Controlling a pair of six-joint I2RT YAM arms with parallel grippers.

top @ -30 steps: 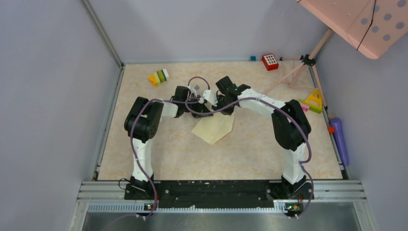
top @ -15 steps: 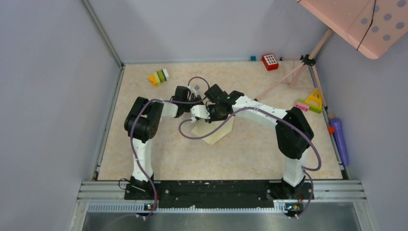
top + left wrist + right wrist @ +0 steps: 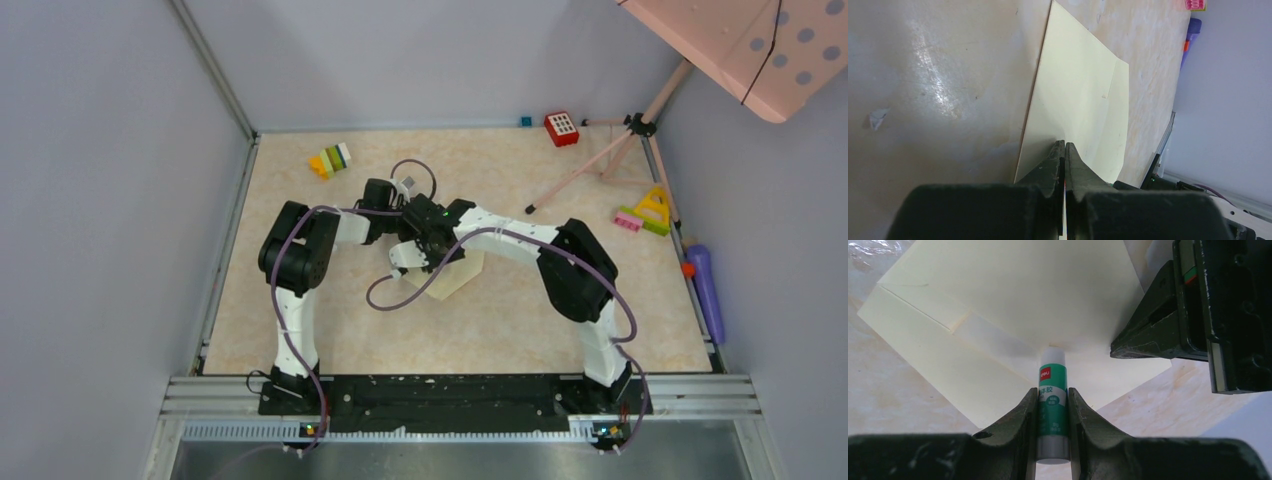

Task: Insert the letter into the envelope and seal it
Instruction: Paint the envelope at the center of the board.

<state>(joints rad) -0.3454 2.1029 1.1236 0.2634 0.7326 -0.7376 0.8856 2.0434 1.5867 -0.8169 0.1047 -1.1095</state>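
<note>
The pale cream envelope (image 3: pixel 462 276) lies mid-table, mostly covered by both wrists. In the left wrist view the envelope (image 3: pixel 1078 100) stretches away from my left gripper (image 3: pixel 1064 145), which is shut. The right wrist view shows that gripper (image 3: pixel 1148 337) resting on the envelope. My right gripper (image 3: pixel 1052 391) is shut on a green glue stick (image 3: pixel 1052 372), whose white tip touches the envelope (image 3: pixel 1013 290) just under the flap's point. The letter is hidden.
Coloured blocks (image 3: pixel 330 160) lie at the back left, a red keypad toy (image 3: pixel 561 128) and a pink stand (image 3: pixel 600 160) at the back right. A yellow triangle toy (image 3: pixel 655 208) and a purple object (image 3: pixel 704 290) sit by the right wall. A purple cable (image 3: pixel 385 295) loops beside the envelope.
My right arm has swung left and nearer, bringing the glue stick over the envelope. The left arm has stayed put.
</note>
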